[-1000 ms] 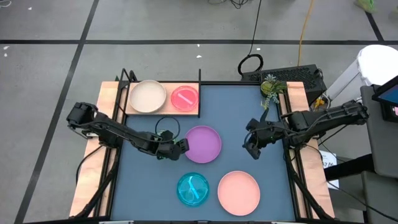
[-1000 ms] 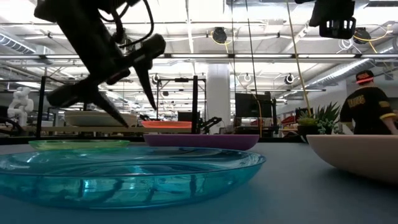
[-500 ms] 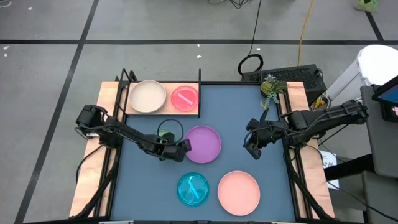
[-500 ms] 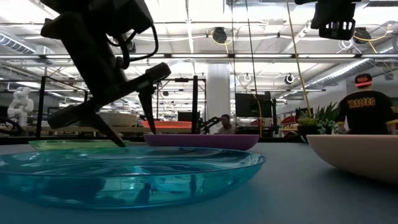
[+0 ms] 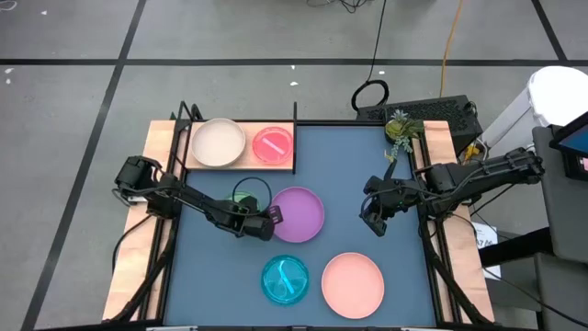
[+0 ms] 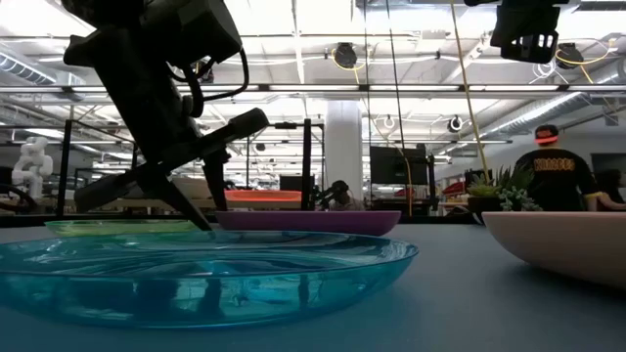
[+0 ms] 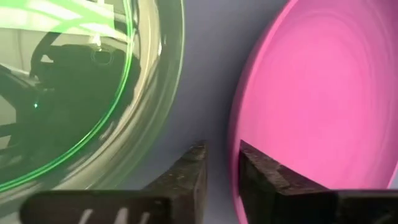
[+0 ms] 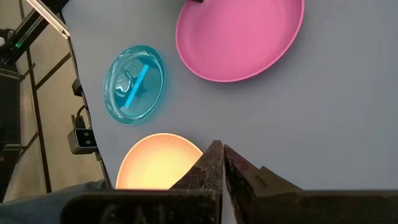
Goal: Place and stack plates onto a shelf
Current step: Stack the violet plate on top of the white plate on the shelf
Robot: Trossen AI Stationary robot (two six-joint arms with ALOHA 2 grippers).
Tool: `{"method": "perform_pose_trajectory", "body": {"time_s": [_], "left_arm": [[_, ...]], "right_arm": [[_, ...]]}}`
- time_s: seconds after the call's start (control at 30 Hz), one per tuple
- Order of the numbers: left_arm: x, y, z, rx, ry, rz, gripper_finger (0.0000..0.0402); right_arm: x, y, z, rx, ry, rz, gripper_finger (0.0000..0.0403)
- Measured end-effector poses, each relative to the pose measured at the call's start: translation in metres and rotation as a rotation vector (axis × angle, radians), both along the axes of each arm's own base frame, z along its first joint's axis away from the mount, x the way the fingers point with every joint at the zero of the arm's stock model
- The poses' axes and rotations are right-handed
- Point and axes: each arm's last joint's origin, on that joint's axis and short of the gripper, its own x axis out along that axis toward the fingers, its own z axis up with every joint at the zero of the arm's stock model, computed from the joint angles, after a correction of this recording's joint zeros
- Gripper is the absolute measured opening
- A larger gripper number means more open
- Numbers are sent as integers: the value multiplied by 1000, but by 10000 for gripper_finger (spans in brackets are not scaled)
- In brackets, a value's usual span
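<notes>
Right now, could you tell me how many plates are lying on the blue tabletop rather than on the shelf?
4: purple plate mid-table, teal plate and salmon plate at the near edge, green plate mostly hidden beneath the left arm.

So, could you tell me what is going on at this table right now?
The robot is putting plates on a shelf. The left gripper is at the rim of the purple plate in the middle of the table, its jaws closing around the edge. A cream plate and a magenta plate already sit on the shelf. The teal plate, pink plate and green plate are on the table. The right gripper waits to the right, jaws shut.
</notes>
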Motion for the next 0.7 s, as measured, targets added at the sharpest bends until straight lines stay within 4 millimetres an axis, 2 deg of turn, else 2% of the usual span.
{"method": "perform_pose_trajectory", "body": {"time_s": [0.23,0.43,0.6,0.7], "left_arm": [[2,1,1,32,-35,20,15],[7,0,6,42,-105,29,11],[10,-5,26,44,-237,17,11],[5,-6,42,73,-286,11,11]], "right_arm": [[0,0,0,-7,-2,4,0],[0,0,0,-7,-2,3,0],[0,0,0,-6,-3,5,0],[0,0,0,-6,-2,5,0]]}}
